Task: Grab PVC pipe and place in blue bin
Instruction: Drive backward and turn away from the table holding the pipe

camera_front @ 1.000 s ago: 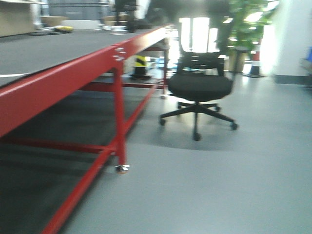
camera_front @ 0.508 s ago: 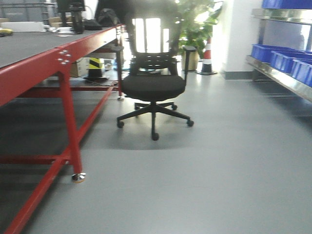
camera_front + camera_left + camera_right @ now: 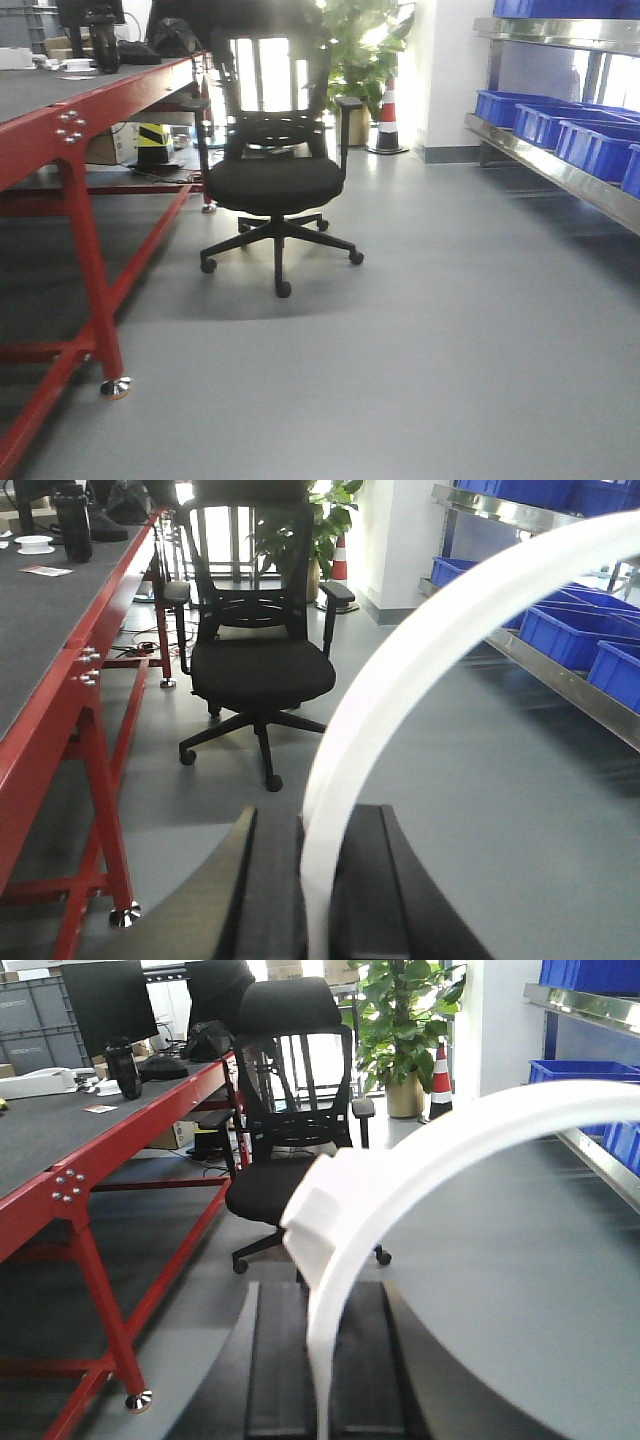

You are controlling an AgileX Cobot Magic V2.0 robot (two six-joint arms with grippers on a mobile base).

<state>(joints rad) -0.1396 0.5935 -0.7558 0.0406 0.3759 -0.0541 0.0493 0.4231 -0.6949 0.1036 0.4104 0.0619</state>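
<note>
In the left wrist view a slim white PVC pipe bends in a long arc up and to the right, and my left gripper is shut on its lower end. In the right wrist view my right gripper is shut on a white arced PVC pipe whose squared end sticks out to the left. I cannot tell whether both hold one piece. Blue bins sit on a steel shelf at the right; they also show in the left wrist view. No gripper shows in the front view.
A black office chair stands on the grey floor ahead. A red-framed table runs along the left, with a foot near me. A traffic cone and a potted plant stand at the back.
The front view has swung to the right: the table and chair slid left in the picture, and the shelf with blue bins came into view on the right.
</note>
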